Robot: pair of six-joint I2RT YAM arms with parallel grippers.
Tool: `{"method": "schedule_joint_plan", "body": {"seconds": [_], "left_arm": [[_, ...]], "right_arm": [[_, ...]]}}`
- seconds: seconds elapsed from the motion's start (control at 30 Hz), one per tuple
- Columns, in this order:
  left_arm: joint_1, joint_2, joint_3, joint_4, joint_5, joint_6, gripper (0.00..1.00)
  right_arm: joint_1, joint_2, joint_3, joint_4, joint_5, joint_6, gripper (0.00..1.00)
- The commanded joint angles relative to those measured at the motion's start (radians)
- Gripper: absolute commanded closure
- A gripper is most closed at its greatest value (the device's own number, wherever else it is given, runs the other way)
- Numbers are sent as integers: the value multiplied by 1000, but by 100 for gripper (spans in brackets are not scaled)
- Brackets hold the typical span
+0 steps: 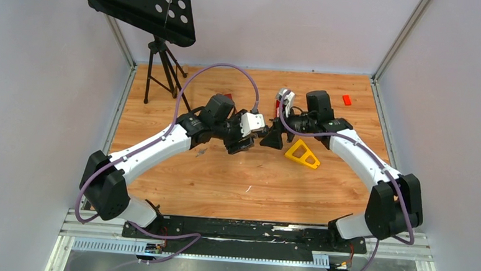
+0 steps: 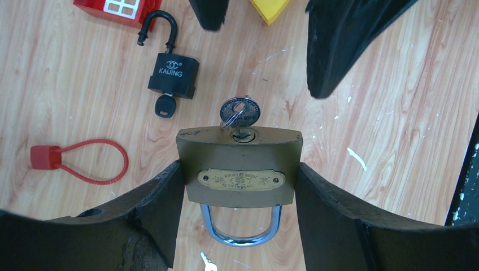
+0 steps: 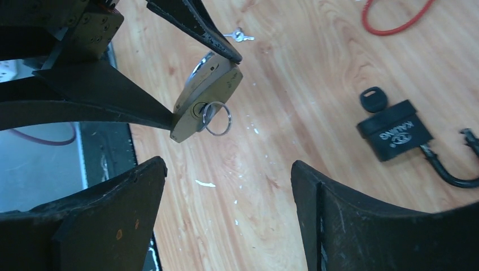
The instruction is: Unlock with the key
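Table (image 1: 223, 184): wood top, both arms meet at centre of the top view. Stand (image 1: 161, 57) on a tripod, upper left.
Left arm (image 1: 157, 145) reaches in from lower left, right arm (image 1: 364, 157) from lower right.
Left gripper (image 2: 240, 180): jaws clamped on the sides of the brass lock (image 2: 237, 164), held off the table. In the left wrist view the lock sits centre frame, keyway up, shackle down toward the wrist with both legs in the body.
Right gripper (image 3: 229, 166): jaws wide, nothing between them. It faces the keyway end, near it but not touching.
Black lock (image 2: 174, 76), upper left of the left wrist view: flat on the table, shackle swung open, its own key in.
Yellow wedge (image 1: 302, 154) on the table just under the right gripper.
Red loop (image 2: 85, 161), left edge of the left wrist view.
Key (image 2: 240, 113): seated in the brass lock's keyway, ring hanging off it.
Loose spare key (image 2: 207, 261) on the table under the lock.
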Motion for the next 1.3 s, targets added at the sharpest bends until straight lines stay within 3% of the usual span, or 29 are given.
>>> {"method": "schedule_joint_plan", "body": {"seconds": [0.0,0.77,0.93,1.03,1.27], "left_arm": [[-7,-31,8,124,34,-33,100],[-56,4,22,124,-56,-42,100],[-67,7,28,125,-101,-41,100],[-69,19,29,124,-112,-43,100],[-71,29,19,130,-123,-47,100]], "right_arm": [[2,46,50,82,-151,81,18],[89,266,126,122,-159,155,23],[115,310,137,127,-163,166,29],[120,336,149,137,-187,170,43],[118,345,160,129,-207,170,96]]}}
